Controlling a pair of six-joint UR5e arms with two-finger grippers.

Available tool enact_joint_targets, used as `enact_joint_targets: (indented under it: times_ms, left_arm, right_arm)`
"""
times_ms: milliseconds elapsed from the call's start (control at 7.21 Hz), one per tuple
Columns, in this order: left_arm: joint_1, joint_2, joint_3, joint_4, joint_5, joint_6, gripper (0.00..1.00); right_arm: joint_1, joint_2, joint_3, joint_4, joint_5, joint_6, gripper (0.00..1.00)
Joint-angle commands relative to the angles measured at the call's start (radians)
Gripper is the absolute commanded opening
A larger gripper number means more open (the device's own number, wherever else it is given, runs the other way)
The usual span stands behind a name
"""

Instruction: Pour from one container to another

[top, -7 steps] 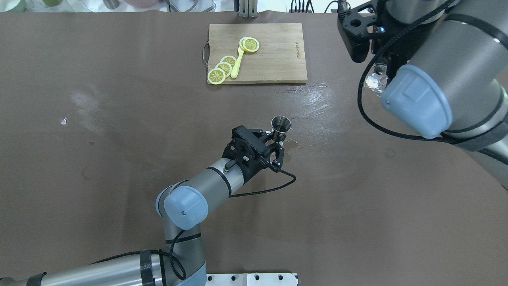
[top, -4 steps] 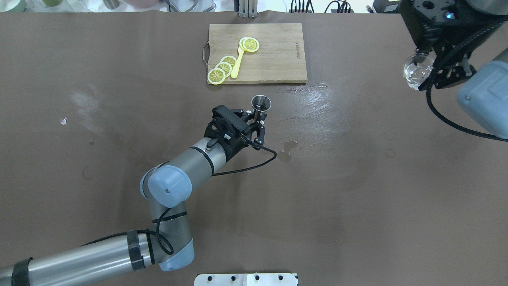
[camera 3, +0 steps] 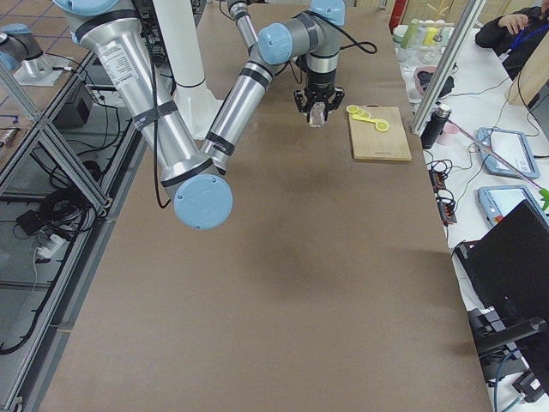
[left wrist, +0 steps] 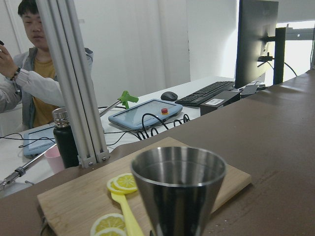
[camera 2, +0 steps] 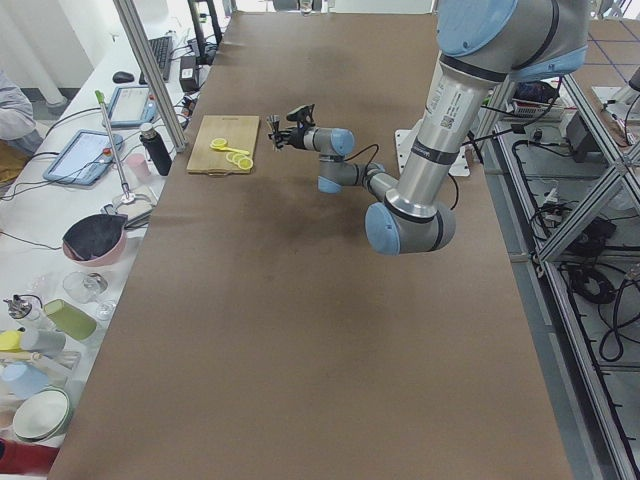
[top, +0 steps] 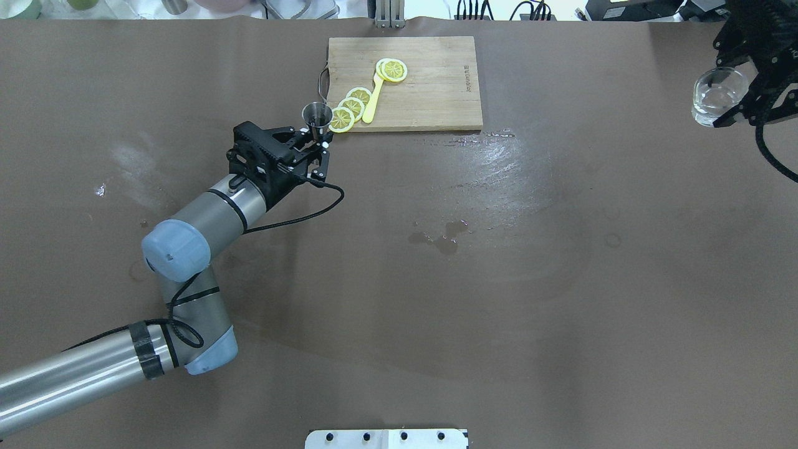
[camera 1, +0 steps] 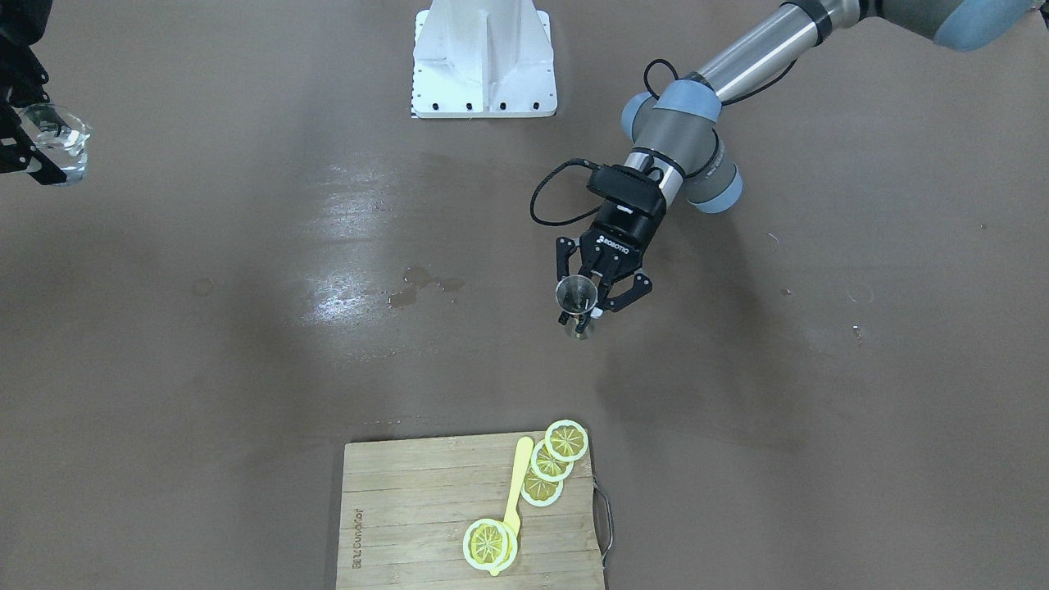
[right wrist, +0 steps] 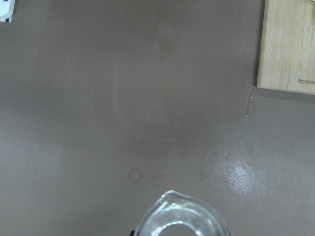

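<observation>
Jigger (top: 317, 115) clamped in left claw (top: 317, 137) near board (top: 430, 93); right claw (top: 729, 87) grips glass (top: 714, 100), open table (top: 561, 206) between.

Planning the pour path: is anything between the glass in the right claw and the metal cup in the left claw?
Nothing visible. The right claw holds the glass; the left claw holds the metal cup by the cutting board corner. Between them only the flat board, its lemon slices and a small puddle lie low.

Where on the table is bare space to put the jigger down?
The wide stretch between the wet patch and the robot's base plate is bare. Crowded: the end of the cutting board with lemon slices, beside the held jigger.
</observation>
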Motion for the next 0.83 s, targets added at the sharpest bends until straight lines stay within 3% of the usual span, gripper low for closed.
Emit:
enact_joint_targets:
  times_ms: [0,278,555,694]
  left_arm:
    - [-0.086,0.068,0.004,-0.023,-0.1,0.004,0.0]
    - [-0.187,0.159,0.006,-0.046,-0.22,0.004,0.0]
    - [-0.211,0.287,0.009,-0.195,-0.239,0.004,0.0]
    - [-0.255,0.34,0.007,-0.233,-0.322,0.01,0.0]
  right_arm:
    - [0.08,-0.137,-0.01,0.182,0.107,-0.017,0.0]
    - [0.147,-0.231,-0.072,0.354,0.209,-0.015,0.0]
    - [0.19,-0.282,-0.25,0.586,0.344,-0.014,0.0]
    - [0.201,-0.282,-0.345,0.661,0.409,-0.014,0.0]
